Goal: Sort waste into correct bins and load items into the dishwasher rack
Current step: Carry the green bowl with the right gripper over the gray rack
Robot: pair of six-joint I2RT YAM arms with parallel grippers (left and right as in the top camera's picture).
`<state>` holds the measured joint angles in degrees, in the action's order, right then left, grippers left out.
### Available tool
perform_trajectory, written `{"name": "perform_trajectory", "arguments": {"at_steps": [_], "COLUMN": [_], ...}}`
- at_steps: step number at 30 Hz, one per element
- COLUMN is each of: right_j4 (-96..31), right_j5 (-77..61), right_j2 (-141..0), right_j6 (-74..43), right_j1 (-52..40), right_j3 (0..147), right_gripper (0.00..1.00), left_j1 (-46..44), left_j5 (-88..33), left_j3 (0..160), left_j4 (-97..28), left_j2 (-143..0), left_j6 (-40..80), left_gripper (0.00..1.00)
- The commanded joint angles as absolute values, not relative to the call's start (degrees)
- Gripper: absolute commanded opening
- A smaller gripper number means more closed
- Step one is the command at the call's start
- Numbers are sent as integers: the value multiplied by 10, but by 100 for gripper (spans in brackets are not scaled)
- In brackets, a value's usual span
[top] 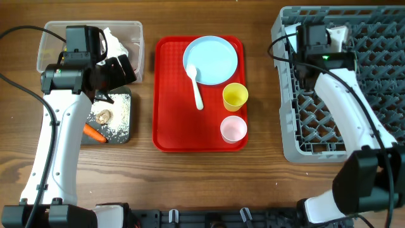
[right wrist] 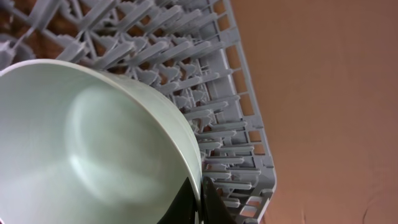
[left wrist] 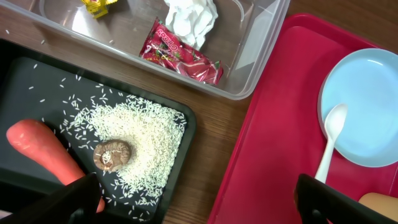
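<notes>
Two arms, split duties

Right gripper (right wrist: 200, 202) clamps the rim of a pale blue-green round bowl (right wrist: 93, 143) over the grey plastic lattice dishwasher rack (top: 380, 63), upper right, for slotting. Left gripper (left wrist: 202, 202) hangs wide open near the shallow black rectangular tray (left wrist: 37, 81), at left, apparently free for waste.

Three views: one high above the surface (top: 262, 183), one close on each wrist.
The overhead camera looks straight down on the clear tub (top: 140, 44), black tray (top: 125, 136), red tray (top: 174, 101) and rack (top: 380, 76) together. The left wrist camera looks down from near on the tub, black tray and red tray's edge, all shared with overhead. The right wrist camera sits tight against a bowl (right wrist: 93, 143), the rack's corner behind it.
</notes>
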<state>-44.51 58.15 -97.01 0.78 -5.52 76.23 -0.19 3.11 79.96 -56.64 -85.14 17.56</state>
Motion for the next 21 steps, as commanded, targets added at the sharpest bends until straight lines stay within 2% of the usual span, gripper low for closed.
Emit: {"name": "perform_trajectory", "arguments": {"at_steps": [1, 21], "right_j4": [-447, -458], "right_j5": [604, 565], "right_j2": [-991, -992], "right_j6": [16, 15], "right_j1": [-60, -105], "right_j3": [763, 761], "right_gripper": [4, 4], "left_j1": [2, 2], "left_j5": [29, 29], "left_j3": [798, 798], "left_j4": [-566, -566], "left_j2": [-853, -853], "left_j6": [185, 185], "left_gripper": [100, 100]}}
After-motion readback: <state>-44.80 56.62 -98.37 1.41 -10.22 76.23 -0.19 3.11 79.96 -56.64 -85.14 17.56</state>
